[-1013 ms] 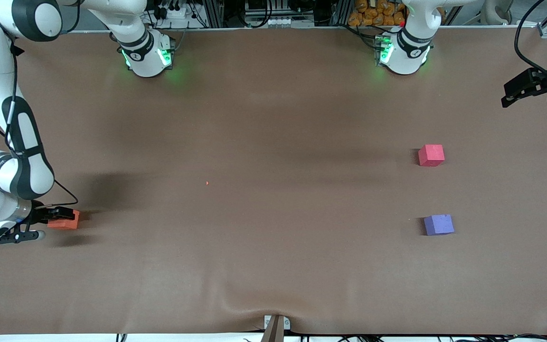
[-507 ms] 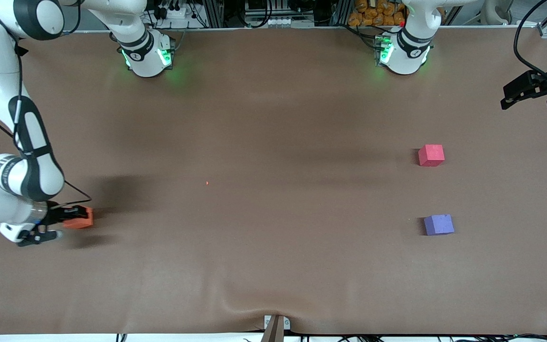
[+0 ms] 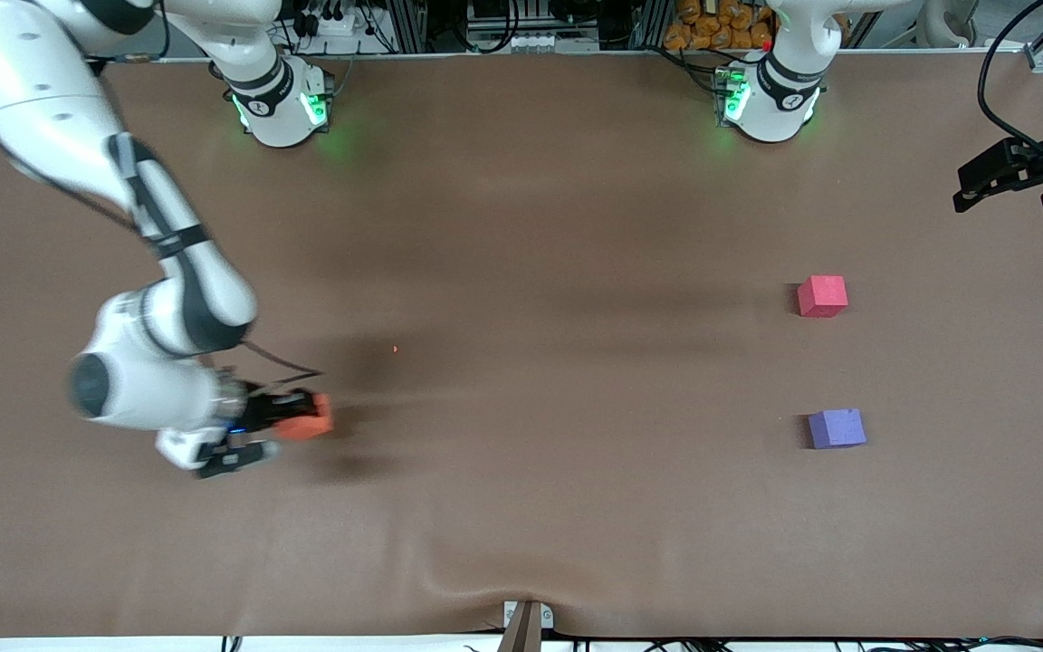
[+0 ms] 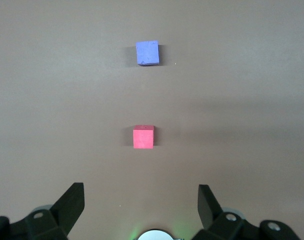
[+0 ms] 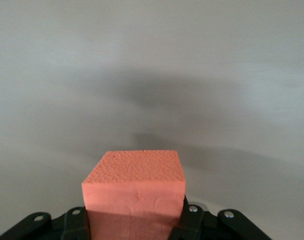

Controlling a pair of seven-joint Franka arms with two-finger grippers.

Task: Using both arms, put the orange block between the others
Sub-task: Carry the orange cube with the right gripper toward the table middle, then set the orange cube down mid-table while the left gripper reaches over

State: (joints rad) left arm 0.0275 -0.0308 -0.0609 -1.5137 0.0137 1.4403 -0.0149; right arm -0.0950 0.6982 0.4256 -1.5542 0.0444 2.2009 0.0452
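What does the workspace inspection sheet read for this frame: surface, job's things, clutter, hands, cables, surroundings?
Surface: brown table cover, with a ripple at the edge nearest the front camera.
Job's things: orange block held in the air over the right arm's end of the table; red-pink cube and purple-blue cube rest apart at the left arm's end, the purple-blue one nearer the front camera.
Clutter: one tiny orange speck mid-table.
Hands: right hand shut on the orange block; left hand open, waiting at the left arm's end.
Cables: black cable looping at the right wrist; another running to the left hand.
Surroundings: green-lit arm bases, rack equipment along the table edge.
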